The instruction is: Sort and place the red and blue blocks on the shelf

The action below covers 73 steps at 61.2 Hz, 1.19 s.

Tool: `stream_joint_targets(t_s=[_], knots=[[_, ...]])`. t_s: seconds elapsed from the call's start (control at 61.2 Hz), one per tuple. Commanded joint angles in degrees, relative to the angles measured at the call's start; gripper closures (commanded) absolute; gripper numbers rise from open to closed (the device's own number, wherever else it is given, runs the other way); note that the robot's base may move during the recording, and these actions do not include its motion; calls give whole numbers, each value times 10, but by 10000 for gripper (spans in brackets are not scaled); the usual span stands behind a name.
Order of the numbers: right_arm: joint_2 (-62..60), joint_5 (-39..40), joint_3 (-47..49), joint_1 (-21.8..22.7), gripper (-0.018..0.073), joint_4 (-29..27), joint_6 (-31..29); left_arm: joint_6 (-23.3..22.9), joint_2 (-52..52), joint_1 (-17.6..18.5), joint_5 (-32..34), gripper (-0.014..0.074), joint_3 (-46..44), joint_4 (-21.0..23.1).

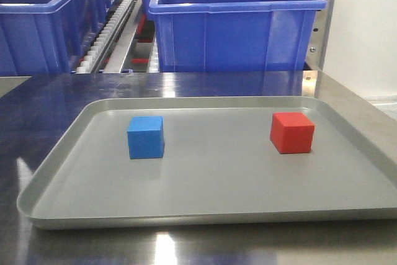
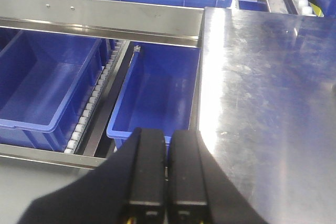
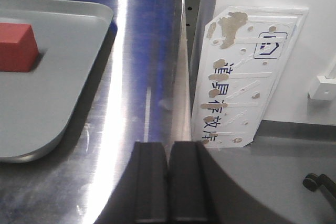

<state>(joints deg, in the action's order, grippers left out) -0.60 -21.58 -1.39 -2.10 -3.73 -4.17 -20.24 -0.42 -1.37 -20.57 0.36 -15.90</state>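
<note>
tray [image 1: 211, 181]: blue block [image 1: 146, 136] left, red block [image 1: 292, 133] right, apart for easy picking
left gripper [image 2: 169, 136], right gripper [image 3: 169, 146]: jaws closed, empty

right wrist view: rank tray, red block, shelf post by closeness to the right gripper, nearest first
1. tray, its rim just left of the right gripper
2. red block, on the tray, farther left
3. shelf post, beyond the tray, at the top, just right of the middle
</note>
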Motion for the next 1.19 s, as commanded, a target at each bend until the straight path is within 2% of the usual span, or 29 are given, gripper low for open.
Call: stream_joint_targets(t_s=[0.0, 1.176], knots=[[-12, 29, 9, 3, 492, -3, -3, -2, -6, 1, 36, 475, 15, 1], [-12, 29, 9, 3, 492, -3, -3, -2, -6, 1, 36, 475, 15, 1]])
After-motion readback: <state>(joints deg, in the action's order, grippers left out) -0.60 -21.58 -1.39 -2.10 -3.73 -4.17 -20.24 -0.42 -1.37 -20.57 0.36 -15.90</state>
